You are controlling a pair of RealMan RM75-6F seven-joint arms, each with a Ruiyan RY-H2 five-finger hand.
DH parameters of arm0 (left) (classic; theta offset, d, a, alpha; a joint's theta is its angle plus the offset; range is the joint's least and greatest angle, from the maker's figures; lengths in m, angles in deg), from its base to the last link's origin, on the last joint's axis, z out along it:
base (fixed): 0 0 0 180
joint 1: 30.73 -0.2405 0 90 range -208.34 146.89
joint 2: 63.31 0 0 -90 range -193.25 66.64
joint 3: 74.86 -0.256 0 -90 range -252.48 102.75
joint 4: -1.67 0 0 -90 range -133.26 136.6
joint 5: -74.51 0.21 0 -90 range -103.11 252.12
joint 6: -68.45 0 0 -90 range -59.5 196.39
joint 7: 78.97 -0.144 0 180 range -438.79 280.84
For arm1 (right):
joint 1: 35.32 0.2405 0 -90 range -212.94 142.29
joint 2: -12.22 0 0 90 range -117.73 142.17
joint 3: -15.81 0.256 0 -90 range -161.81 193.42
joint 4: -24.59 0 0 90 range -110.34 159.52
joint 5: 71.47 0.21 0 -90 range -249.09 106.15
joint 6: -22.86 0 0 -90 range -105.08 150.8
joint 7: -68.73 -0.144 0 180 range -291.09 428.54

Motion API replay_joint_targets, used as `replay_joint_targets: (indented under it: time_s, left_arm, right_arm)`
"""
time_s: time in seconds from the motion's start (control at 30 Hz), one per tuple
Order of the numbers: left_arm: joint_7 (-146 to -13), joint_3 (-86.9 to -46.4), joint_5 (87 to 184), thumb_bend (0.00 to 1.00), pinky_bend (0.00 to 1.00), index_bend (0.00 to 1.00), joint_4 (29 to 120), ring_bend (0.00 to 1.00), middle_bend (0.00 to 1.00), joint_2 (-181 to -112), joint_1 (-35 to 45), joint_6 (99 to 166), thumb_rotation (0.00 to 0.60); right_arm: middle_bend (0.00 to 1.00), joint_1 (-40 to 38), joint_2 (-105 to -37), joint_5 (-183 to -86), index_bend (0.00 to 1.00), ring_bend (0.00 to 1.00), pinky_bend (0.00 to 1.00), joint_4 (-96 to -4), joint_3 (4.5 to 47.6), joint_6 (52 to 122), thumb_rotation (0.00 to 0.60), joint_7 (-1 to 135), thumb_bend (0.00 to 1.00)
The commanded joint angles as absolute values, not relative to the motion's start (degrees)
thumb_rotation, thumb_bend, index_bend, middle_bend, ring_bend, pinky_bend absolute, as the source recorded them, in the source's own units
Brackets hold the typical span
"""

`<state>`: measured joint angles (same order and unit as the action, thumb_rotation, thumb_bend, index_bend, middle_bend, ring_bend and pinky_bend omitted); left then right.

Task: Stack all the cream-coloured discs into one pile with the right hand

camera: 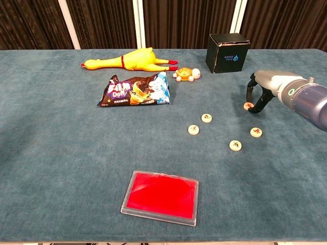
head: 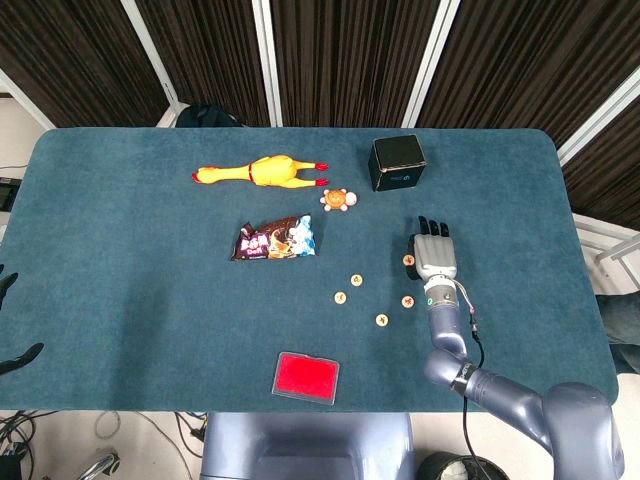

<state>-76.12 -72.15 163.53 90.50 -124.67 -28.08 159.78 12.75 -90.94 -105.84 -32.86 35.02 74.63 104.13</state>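
Right hand (camera: 258,94) arches over one disc (camera: 248,105), fingertips (camera: 254,108) on the table (camera: 61,153) either side of it; grip uncertain. Four more discs (camera: 206,118) lie nearer the robot, left of the hand.

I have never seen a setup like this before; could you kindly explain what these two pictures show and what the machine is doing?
Both pictures come from the robot's own cameras: the head view looks down on the blue table, the chest view looks across it. The grey arm ends in the right hand, its fingers curved down around one cream disc; whether it grips the disc is unclear. Four more discs lie apart nearby, none stacked yet. The left hand barely shows at the head view's edge. Also on the table: a rubber chicken, a snack bag, a toy turtle, a black box and a red tray.
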Motion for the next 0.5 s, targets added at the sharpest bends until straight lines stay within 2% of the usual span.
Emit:
replay_joint_targets:
  time_s: [0.03,0.5]
  left_arm:
    - [-76.1,-72.1,163.5,0.1,0.03,0.11,90.5,0.0,0.0,-124.7,-28.1,159.8,0.6]
    - [-76.0,-72.1,163.4,0.1,0.03,0.12,90.5,0.0,0.0,-124.7,-28.1,159.7,0.6]
  right_arm:
    - [0.0,12.9,-90.9,-105.6,0.5,0.0,0.0,-32.9,35.0,74.5,0.6,104.4,0.4]
    - [0.0,13.5,-91.1,-103.4,0.5,0.0,0.0,-32.8,35.2,74.0,0.6,106.4,0.4]
